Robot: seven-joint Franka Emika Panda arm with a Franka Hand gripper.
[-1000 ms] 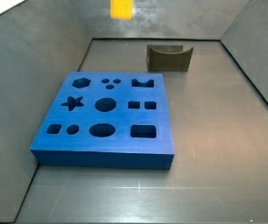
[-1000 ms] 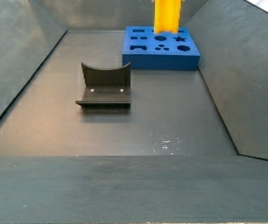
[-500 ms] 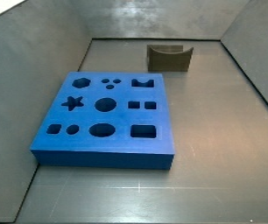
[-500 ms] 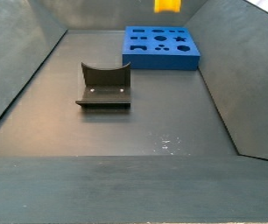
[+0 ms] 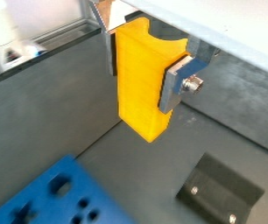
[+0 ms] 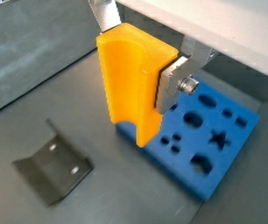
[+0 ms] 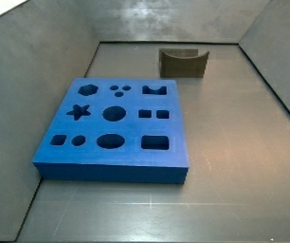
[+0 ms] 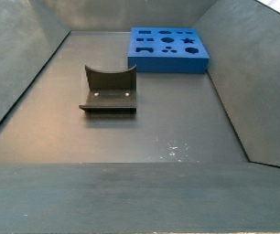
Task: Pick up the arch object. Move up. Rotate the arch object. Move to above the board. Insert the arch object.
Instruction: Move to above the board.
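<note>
Up it goes: a second ago the yellow block hung at the top edge of both side views, and now it has left them entirely, so the lift looks done and rotation comes next. In both side views the board (image 7: 114,131) lies on the floor, its cut-outs all empty, with the fixture (image 7: 183,63) well apart from it. In the wrist views the gripper (image 5: 146,61) is clenched on the arch object (image 5: 143,80), a silver finger (image 5: 178,79) pressed to its side, high above the floor with the board's corner below. The opposite finger is mostly hidden behind the block, but the arch's curved face shows.
</note>
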